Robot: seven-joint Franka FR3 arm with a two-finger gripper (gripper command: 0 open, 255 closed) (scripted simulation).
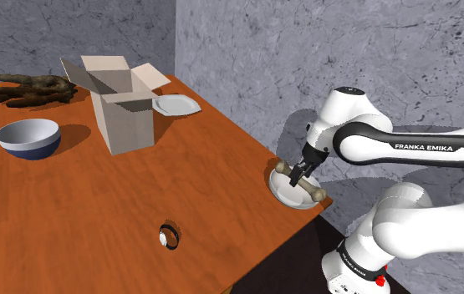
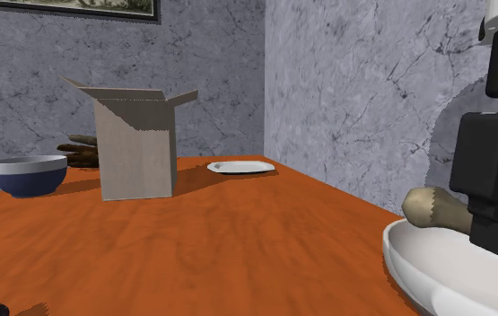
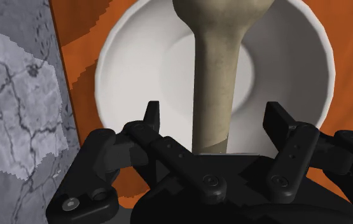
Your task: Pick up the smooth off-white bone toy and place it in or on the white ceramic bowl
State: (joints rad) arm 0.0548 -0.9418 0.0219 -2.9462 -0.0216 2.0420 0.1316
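Note:
The off-white bone toy (image 1: 304, 185) lies across the white bowl (image 1: 288, 195), which sits at the table's edge closest to the stand. In the wrist view the bone's shaft (image 3: 214, 83) runs over the middle of the bowl (image 3: 130, 57), between my fingers. My gripper (image 1: 308, 165) hangs just above the bone and is open. Its fingertips (image 3: 152, 116) straddle the shaft with gaps on both sides. The second exterior view has the gripper (image 2: 496, 215) over the bone (image 2: 437, 211) and the bowl's rim (image 2: 417, 265).
On the orange table (image 1: 96, 209) stand an open cardboard box (image 1: 123, 108), a blue bowl (image 1: 28, 139), a white plate (image 1: 175, 105) and a dark brown gnarled object (image 1: 34, 88). A small round black-and-white thing (image 1: 169, 236) lies near the front edge. Grey walls close the back.

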